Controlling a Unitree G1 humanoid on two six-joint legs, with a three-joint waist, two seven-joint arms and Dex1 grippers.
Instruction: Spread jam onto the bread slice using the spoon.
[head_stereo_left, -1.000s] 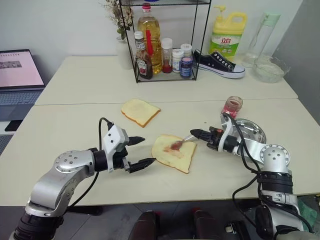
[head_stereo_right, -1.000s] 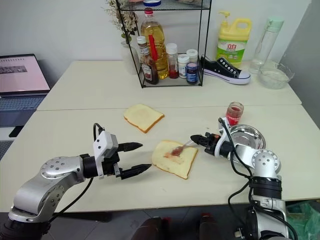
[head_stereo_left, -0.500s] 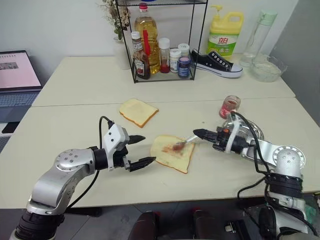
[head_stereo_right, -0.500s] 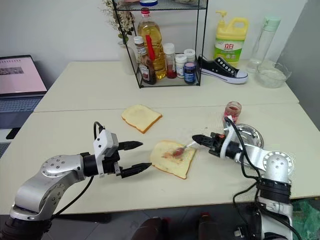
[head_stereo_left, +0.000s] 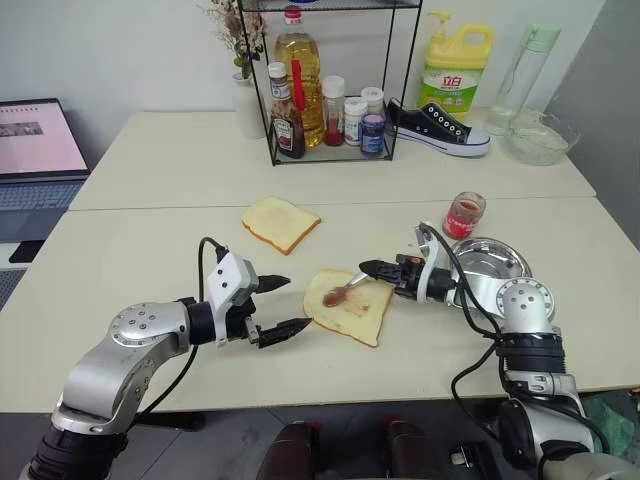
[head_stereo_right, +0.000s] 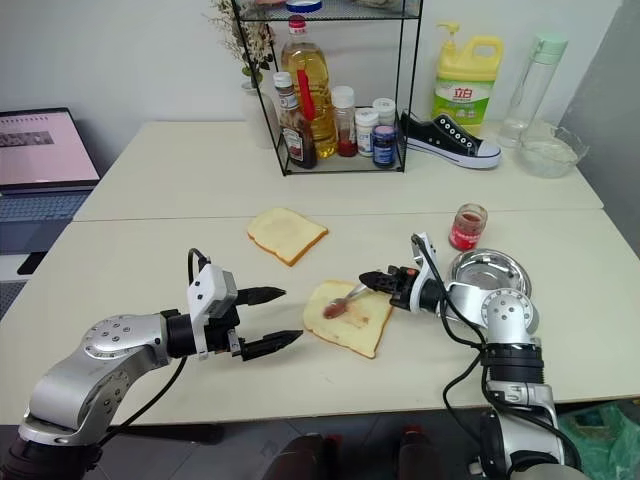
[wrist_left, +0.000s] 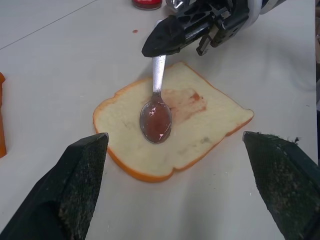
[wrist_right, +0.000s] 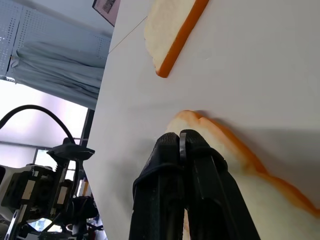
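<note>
Far left there's a laptop (head_stereo_left: 35, 150) with its screen lit, sitting off the edge of the pale desk (head_stereo_left: 130, 250). Next over, the left gripper (head_stereo_left: 283, 305) hangs just above the desk with its two black fingers spread wide, grasping nothing, tips aimed at the near-left edge of the bread slice (head_stereo_left: 352, 312) but clearly apart from it.

Behind that, a second, smaller slice (head_stereo_left: 279, 222) lies flat on its own, well apart from the main one. Further back is a wire rack (head_stereo_left: 330, 90) with an oil bottle, sauce bottles and a few small jars (pretty crowded in there).

The bread slice sits flat near the middle of the front desk, with a reddish smear of jam (wrist_left: 186, 99) on its top. The spoon (wrist_left: 156, 112) has its red-stained bowl resting on the bread, right beside the smear, handle running back toward the right gripper (head_stereo_left: 372, 269). That gripper is clenched tight on the handle's end, hovering over the slice's far-right edge.

Right of it: a round steel dish (head_stereo_left: 493, 260), and the small glass jar of jam (head_stereo_left: 465, 214) just behind it. At the back right, a black sneaker (head_stereo_left: 437, 128), a yellow detergent jug (head_stereo_left: 456, 70) and a clear glass bowl (head_stereo_left: 540, 140).
</note>
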